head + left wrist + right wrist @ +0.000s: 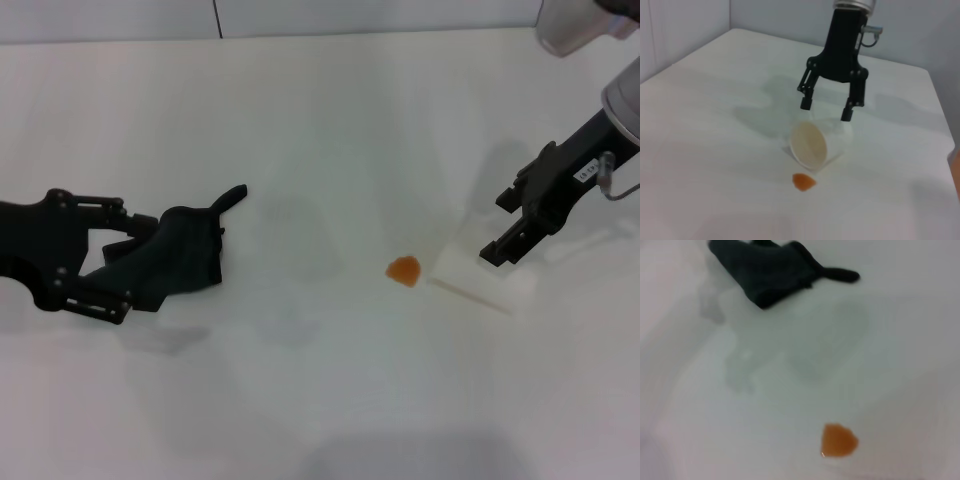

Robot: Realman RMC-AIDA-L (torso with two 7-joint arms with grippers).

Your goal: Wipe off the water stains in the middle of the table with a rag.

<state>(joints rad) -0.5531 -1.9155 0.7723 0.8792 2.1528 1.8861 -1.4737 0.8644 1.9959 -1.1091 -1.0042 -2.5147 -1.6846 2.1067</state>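
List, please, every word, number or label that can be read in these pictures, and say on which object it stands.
No text can be read anywhere.
A small white label on the right gripper arm carries dark marks, too small and blurred to read.
The rag, the cup, the water stains, the table and the left gripper show no writing.

The head view looks steeply down on the white table [300, 400], while both low, close wrist views face inward from opposite sides, sharing the orange-brown stain [803, 181].
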